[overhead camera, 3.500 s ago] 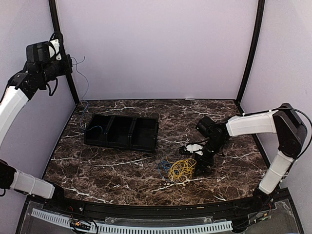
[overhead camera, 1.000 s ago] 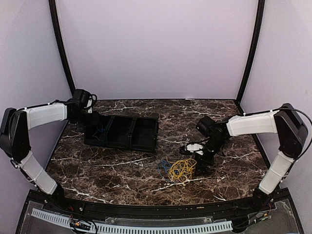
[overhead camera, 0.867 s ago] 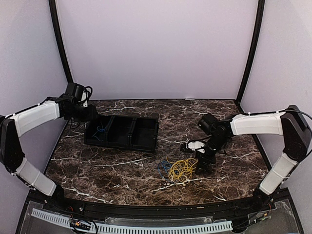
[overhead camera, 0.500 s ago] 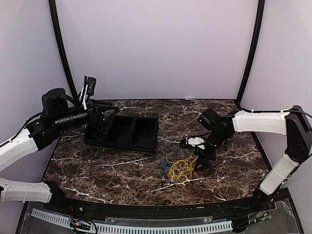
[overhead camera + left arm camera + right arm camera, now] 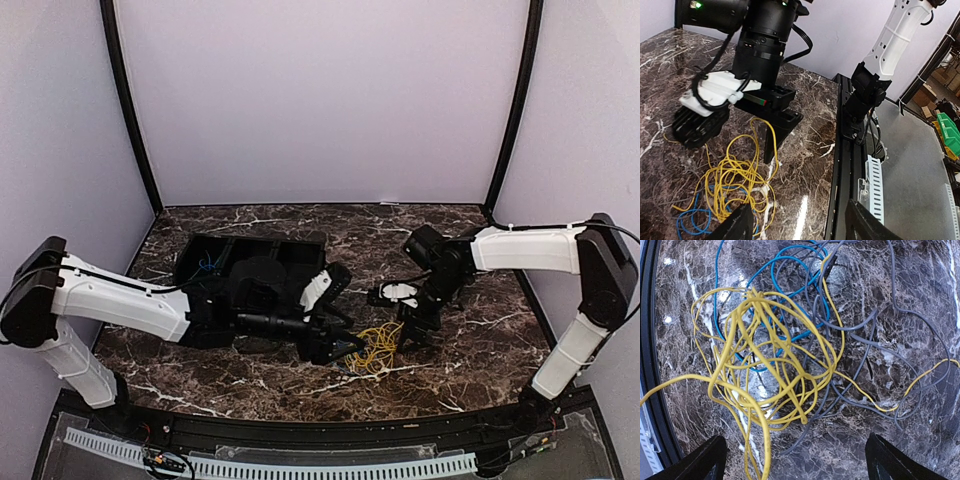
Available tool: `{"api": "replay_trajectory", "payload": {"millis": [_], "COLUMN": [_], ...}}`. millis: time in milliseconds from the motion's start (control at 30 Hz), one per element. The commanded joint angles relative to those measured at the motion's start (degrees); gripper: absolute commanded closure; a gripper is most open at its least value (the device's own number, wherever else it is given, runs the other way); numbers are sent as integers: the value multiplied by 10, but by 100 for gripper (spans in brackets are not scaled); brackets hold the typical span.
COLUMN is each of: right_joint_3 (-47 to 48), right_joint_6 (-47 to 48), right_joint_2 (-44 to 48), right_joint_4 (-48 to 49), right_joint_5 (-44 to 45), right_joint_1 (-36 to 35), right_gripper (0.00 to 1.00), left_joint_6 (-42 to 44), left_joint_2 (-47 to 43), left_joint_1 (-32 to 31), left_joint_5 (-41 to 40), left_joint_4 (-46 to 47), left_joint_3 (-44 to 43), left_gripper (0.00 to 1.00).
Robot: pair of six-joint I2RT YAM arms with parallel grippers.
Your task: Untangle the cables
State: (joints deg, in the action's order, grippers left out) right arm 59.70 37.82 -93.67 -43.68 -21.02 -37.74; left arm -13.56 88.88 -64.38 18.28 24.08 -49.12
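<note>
My right fingers (image 5: pixel 695 462) are spread wide and hold nothing. In their own camera the two tips sit at the bottom corners of the frame, and the tangle fills everything above them. My left fingers (image 5: pixel 735 227) are parted and empty too, low at the bottom edge of their view, looking across at the same heap.

The yellow cable (image 5: pixel 770 370) is the bulk of it, a roundish knot left of centre in the right wrist frame. One loose strand runs to the right edge and another goes off the lower left. The blue cable (image 5: pixel 716 285) loops through the upper left, threaded among the yellow turns. The dark cable (image 5: pixel 860 322), grey in this view, sprawls across the right half and crosses both.

From overhead, the tangle (image 5: pixel 375 345) lies low and centre on the bench (image 5: pixel 480 370), between my two arms. The left fingers are just beside its left edge and the right fingers just beside its upper right. The knot has no clear long axis; only the free strands trail sideways. I judge both arms about equally near, the right directly above.
</note>
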Motion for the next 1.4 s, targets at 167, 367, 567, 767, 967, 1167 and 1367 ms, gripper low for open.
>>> {"api": "replay_trajectory", "payload": {"millis": [167, 367, 567, 767, 967, 1167, 1367], "right_joint_3": [19, 22, 19, 33, 4, -40, -62], "right_joint_6": [-10, -10, -3, 42, 37, 52, 48], "right_joint_2": [-15, -17, -10, 82, 143, 107, 109], "right_joint_4": [-7, -10, -23, -79, -24, 26, 65], "right_joint_5": [-19, -22, -26, -73, -101, -77, -58], "right_joint_1": [-2, -3, -2, 44, 54, 46, 6], "right_gripper": [2, 3, 3, 2, 3, 18, 23], "left_joint_6": [-34, -47, -50, -57, -56, -69, -102], "left_joint_2": [138, 208, 217, 151, 89, 51, 42], "left_joint_1": [-19, -19, -18, -5, 0, 0, 0], "left_joint_5": [-58, -87, -114, -174, -196, -196, -207], "left_joint_4": [70, 43, 40, 44, 62, 86, 83], "left_joint_3": [-109, -163, -163, -81, 1, 43, 68], "left_gripper": [37, 49, 92, 100, 100, 98, 91]}}
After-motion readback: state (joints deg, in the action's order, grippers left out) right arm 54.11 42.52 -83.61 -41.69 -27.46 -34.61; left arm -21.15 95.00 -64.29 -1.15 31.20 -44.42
